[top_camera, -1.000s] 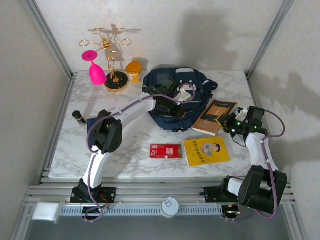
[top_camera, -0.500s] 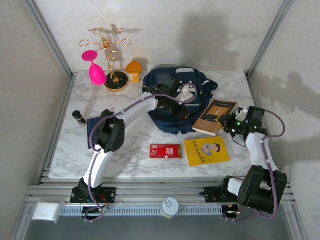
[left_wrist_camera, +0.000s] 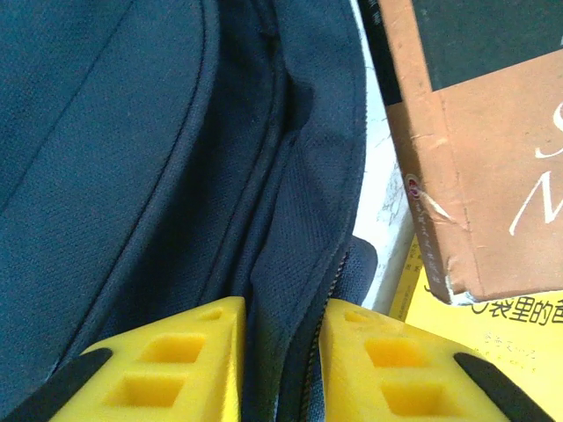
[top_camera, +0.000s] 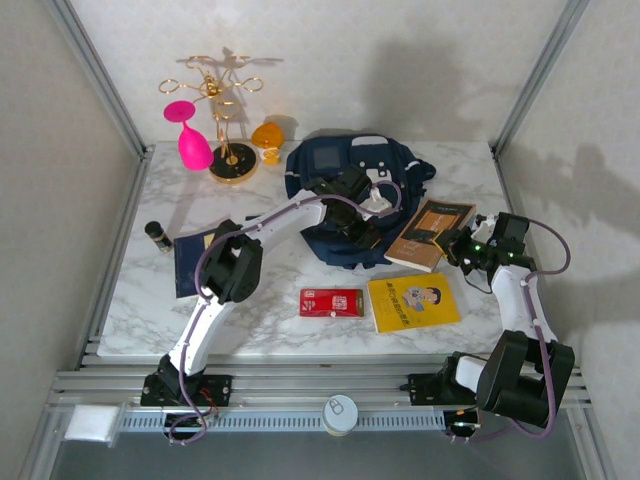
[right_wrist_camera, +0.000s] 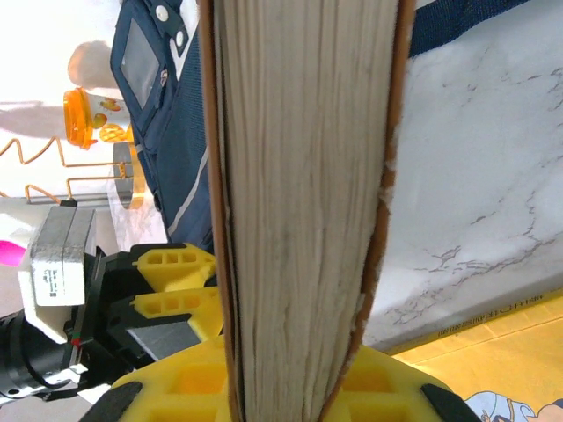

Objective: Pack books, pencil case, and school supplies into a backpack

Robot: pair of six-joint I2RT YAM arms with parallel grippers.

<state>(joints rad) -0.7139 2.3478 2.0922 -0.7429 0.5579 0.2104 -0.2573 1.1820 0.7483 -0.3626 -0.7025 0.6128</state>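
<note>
The brown book [top_camera: 432, 230] is in hand: the right gripper [right_wrist_camera: 290, 362] has its jaws clenched on it just beside the backpack [top_camera: 400, 165], while the left gripper [left_wrist_camera: 281, 308] straddles the zipper fold, grip unclear, so next I think the mouth must be opened wider.

You have bare marble on the table [top_camera: 140, 320] at lower left, and at upper right above the brown book [top_camera: 432, 218]. The left arm [top_camera: 283, 213] lies diagonally across the centre onto the backpack [top_camera: 340, 248]. Red box [top_camera: 331, 302] and yellow book [top_camera: 413, 300] block the lower middle; a narrow clear strip runs just above them.
</note>
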